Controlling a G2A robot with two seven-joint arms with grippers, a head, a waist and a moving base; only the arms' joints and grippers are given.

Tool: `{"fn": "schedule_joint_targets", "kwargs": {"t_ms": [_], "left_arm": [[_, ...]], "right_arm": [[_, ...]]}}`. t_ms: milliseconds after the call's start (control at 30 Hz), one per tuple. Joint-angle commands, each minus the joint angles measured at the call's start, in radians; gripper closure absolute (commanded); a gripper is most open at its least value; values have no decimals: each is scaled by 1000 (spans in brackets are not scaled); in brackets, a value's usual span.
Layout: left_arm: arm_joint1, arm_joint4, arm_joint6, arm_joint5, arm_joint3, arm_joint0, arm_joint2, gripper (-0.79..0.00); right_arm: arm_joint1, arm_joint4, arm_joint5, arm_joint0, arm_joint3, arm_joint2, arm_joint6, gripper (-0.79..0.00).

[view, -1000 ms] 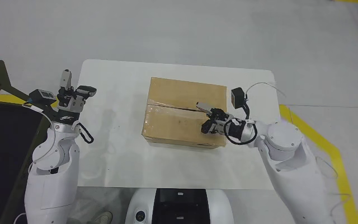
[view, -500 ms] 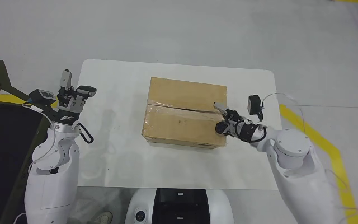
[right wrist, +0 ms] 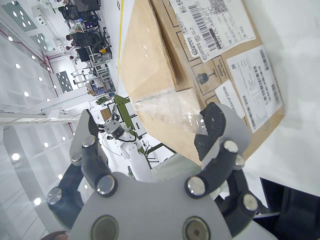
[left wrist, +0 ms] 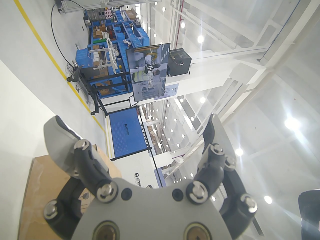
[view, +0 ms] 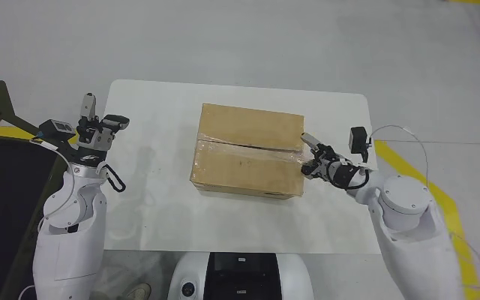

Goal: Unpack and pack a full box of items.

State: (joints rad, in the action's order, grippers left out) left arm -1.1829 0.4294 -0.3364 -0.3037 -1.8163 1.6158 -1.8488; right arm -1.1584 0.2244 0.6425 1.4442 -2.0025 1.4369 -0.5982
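Near the middle of the white table (view: 150, 217), a closed cardboard box (view: 244, 150), long side running left to right, clear tape (view: 247, 144) along the top seam. At the box's right end, just beside its upper edge, the right gripper (view: 306, 154), fingers spread wide, clamped on nothing. Shown by the right wrist view and hidden from the top view: the box's right end face, covered with white printed labels (right wrist: 212, 23); a crumpled end of the tape lifted off that face and touching the black pad of one finger (right wrist: 212, 123); the other finger clear of the cardboard, out past the top edge. Farther off and to the left, at the table's left edge, well apart from the box, the left gripper (view: 103, 112), raised, fingers likewise spread, empty. Shown by the left wrist view alone: that gripper aimed up at the hall ceiling, a corner of the box low behind one finger. Far beyond, blue racks (left wrist: 107, 51) and a hanging screen (left wrist: 147, 72).
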Motion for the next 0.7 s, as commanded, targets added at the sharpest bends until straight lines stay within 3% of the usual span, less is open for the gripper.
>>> {"fn": "schedule_joint_targets", "kwargs": {"t_ms": [0,100,200,367,667], "left_arm": [[0,0,0,0,0,0,0,-785],[0,0,0,0,0,0,0,-785],[0,0,0,0,0,0,0,-785],[0,0,0,0,0,0,0,-785],[0,0,0,0,0,0,0,-785]], "right_arm": [[2,-6,10,0,-4,0,3,-252],[6,-26,28,-1,-10,-4,0,-246],[10,-49,50,-4,-21,-8,-1,-102],[17,-78,88,-9,-36,-14,-5,0],[28,-145,97,-42,-106,-42,-16,0]]}}
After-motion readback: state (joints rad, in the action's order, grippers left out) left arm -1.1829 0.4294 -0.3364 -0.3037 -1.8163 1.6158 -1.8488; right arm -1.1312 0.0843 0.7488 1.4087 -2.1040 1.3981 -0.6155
